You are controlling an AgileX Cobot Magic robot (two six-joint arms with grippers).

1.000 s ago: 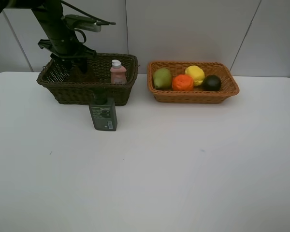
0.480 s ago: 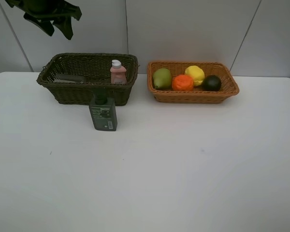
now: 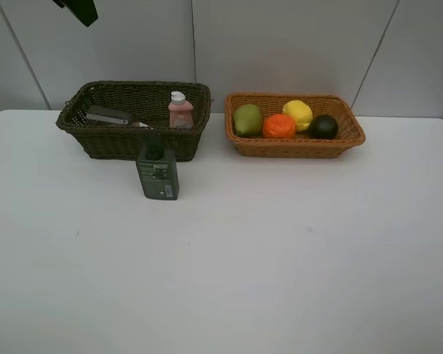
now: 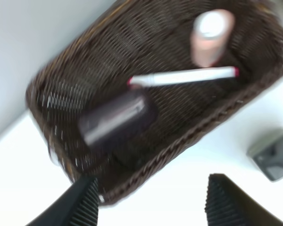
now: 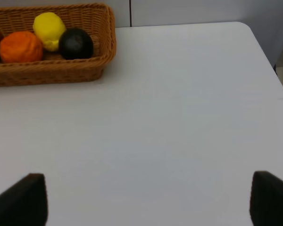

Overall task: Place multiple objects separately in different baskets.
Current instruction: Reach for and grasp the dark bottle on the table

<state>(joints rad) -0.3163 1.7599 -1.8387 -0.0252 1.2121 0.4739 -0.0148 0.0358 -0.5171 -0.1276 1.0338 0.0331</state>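
The dark basket (image 3: 133,144) holds the small pink bottle (image 3: 181,110), upright, the dark oblong object, and the white marker (image 4: 184,76). The dark green pump bottle (image 3: 158,173) stands on the table just in front of this basket. In the light basket (image 3: 295,147) lie the pear (image 3: 247,119), orange (image 3: 279,126), lemon (image 3: 297,114) and dark green fruit (image 3: 323,126). My left gripper (image 4: 151,207) hangs open and empty high above the dark basket (image 4: 188,136). Open and empty too, my right gripper (image 5: 146,202) hovers over bare table, off to one side of the light basket (image 5: 47,75).
The white table (image 3: 244,258) stretches wide in front of both baskets. A grey panelled wall (image 3: 295,44) stands close behind them. The table's right edge and corner (image 5: 254,33) show in the right wrist view.
My left arm has lifted out of the dark basket and gone up to the top left corner of the exterior view. The dark oblong object is left lying in that basket.
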